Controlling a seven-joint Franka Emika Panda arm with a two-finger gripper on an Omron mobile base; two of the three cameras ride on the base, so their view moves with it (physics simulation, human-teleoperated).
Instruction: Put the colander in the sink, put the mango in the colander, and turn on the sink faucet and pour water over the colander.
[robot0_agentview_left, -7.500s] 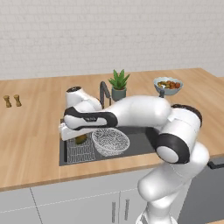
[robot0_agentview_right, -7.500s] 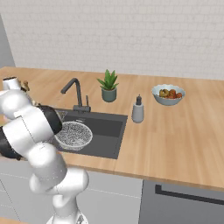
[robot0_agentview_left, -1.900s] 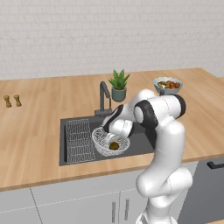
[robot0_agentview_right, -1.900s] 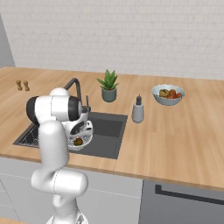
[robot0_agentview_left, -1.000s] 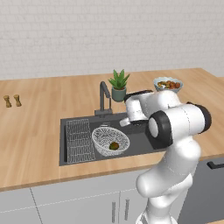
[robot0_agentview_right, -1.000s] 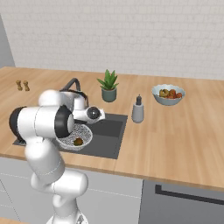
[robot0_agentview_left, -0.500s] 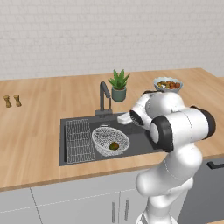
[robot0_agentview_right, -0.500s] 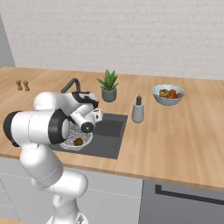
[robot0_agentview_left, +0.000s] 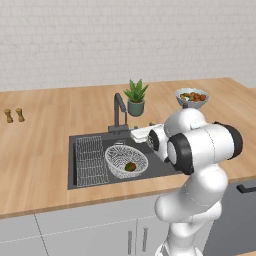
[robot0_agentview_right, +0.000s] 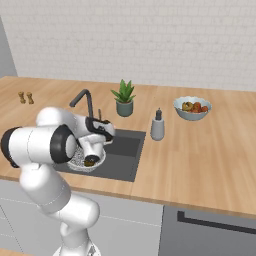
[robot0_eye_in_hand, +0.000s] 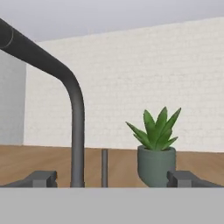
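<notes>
Reaching level over the back of the sink, your arm is folding tightly at the elbow, with the gripper pointing toward the wall. Your jaws are standing wide apart, one fingertip at each side of the hand view, gripping nothing. Just ahead between them, the sink faucet is rising with its thin lever beside the stem. Below and behind the jaws, the colander is sitting in the basin with the mango inside it. Farther ahead, toward one jaw, a potted plant is standing on the counter.
</notes>
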